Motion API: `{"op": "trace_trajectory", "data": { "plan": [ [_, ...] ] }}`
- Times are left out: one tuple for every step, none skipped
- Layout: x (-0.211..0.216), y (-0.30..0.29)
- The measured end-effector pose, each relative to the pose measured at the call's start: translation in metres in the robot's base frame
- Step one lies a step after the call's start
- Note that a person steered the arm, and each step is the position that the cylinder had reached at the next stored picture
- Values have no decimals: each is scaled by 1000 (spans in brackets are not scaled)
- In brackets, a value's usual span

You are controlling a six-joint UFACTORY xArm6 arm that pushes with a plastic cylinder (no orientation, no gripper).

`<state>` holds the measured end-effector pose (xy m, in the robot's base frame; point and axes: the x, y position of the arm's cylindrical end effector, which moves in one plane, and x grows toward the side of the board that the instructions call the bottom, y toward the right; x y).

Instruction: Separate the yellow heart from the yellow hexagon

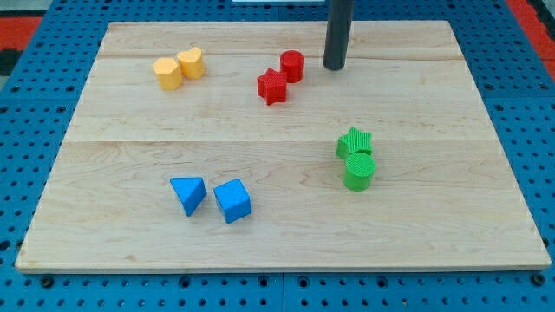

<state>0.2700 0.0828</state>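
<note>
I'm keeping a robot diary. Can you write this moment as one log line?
my tip: right of red cylinder, no contact | yellow heart touching yellow hexagon | separation: not started

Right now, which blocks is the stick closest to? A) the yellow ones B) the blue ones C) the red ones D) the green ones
C: my tip sits just to the view's right of the red cylinder and red star, apart from both, while the other pairs lie farther off.
</note>
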Motion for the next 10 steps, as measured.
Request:
{"op": "trace_trajectory", "data": {
  "plan": [
    [-8,-63],
    [9,-88],
    [-24,-79],
    [-43,-66],
    [-66,-140],
    [-62,-232],
    [-26,-252],
    [-7,-248],
    [-1,-226],
    [3,-177]
  ]
}}
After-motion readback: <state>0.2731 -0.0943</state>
